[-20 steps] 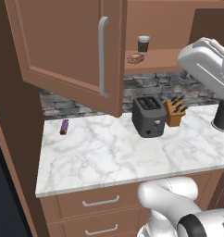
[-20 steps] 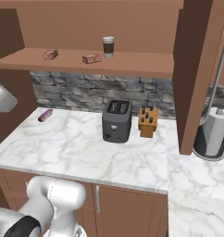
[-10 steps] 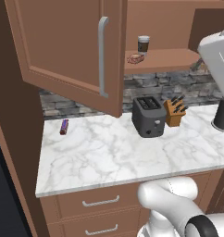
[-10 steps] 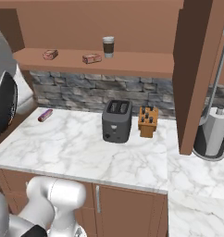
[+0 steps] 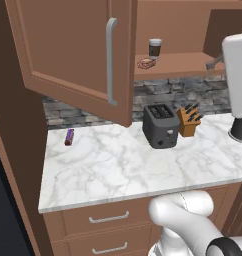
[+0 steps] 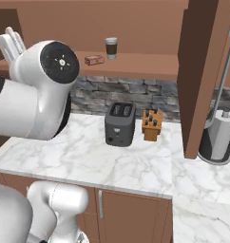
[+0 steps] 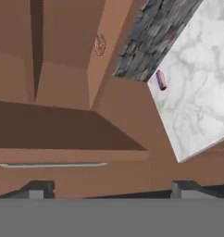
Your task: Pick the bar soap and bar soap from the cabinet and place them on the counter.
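1. Two bar soaps lie on the cabinet (image 5: pixel 83 55) shelf: one bar soap (image 6: pixel 93 60) just beside the single paper cup (image 6: pixel 110 48), the other bar soap (image 7: pixel 100 44) seen in the hand view.
2. The pincer (image 7: pixel 109 187) is released, jaws spread wide and holding nothing, in front of the open cabinet.
3. On the bench (image 5: pixel 128 165): one toaster (image 5: pixel 160 125), one knife block (image 5: pixel 189 120), one purple stick (image 5: pixel 69 136), one paper towel holder (image 6: pixel 219 138).

Two pinkish-tan bar soaps (image 5: pixel 146 63) (image 7: pixel 100 44) flat on open cabinet (image 5: pixel 83 55) shelf, above counter (image 5: pixel 128 165)
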Robot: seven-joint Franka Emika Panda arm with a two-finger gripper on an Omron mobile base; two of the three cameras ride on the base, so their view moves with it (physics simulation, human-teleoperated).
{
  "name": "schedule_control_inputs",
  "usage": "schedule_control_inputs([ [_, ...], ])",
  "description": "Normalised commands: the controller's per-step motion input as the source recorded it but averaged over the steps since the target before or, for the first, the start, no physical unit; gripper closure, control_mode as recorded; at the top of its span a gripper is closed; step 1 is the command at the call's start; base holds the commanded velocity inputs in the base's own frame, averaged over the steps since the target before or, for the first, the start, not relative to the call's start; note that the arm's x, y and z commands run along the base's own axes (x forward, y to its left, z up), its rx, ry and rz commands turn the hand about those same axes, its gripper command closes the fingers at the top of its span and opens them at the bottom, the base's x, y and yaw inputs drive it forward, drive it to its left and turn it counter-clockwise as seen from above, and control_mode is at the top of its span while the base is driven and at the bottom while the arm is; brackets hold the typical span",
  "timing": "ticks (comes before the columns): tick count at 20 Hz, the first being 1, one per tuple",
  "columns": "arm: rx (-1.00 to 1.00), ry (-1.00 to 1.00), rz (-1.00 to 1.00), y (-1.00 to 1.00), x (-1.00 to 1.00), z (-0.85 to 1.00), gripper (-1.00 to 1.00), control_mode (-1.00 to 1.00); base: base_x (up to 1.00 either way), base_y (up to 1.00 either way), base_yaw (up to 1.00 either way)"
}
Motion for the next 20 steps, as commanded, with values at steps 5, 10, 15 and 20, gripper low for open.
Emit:
schedule_control_inputs([
  [5, 0.18, 0.02, 0.14, 0.0, 0.25, 0.0, -1.0, -1.0, 0.0, 0.0, 0.0],
  [10, 0.13, 0.03, 0.13, 0.09, 0.39, 0.0, -1.0, -1.0, 0.0, 0.0, 0.0],
  [15, 0.09, 0.01, 0.13, 0.24, 0.44, 0.0, -1.0, -1.0, 0.0, 0.0, 0.0],
  [20, 0.02, 0.0, 0.1, 0.38, 0.29, 0.0, -1.0, -1.0, 0.0, 0.0, 0.0],
])
